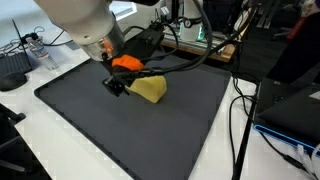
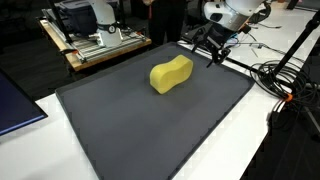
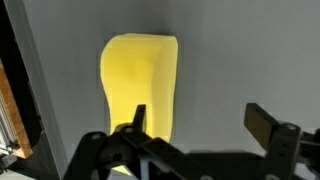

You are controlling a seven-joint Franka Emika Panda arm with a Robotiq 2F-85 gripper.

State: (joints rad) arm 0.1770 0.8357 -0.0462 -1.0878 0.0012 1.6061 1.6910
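- The fingers (image 1: 115, 86) hang from the white arm (image 1: 75, 22) over the dark surface (image 1: 120, 140), pointing down.
- They stand wide open with nothing held. In the wrist view, one finger (image 3: 138, 122) and its partner (image 3: 262, 122) are well apart, and mostly bare surface shows in the gap, with part of the sponge beside the one finger.
- A yellow sponge (image 1: 150, 90) lies flat on the surface, near the fingers but not between them.
- From the wrist, the sponge (image 3: 140, 85) stretches away ahead of the fingers, off to the side of the one finger. That finger's tip overlaps the sponge's near end in the picture, and I cannot tell whether it touches.
- In an exterior view the sponge (image 2: 171, 74) shows its waisted, peanut-like outline. It sits a little apart from the fingers (image 2: 214, 50), which are well above the surface, inside its edge.
- An orange part (image 1: 126, 62) sits on the wrist just above the fingers.
- Black cables (image 2: 278, 78) trail behind the fingers, off the surface and across the white table (image 2: 250, 140).
- A wooden bench (image 2: 95, 48) with gear on it stands well away from the fingers, past the far side of the surface.
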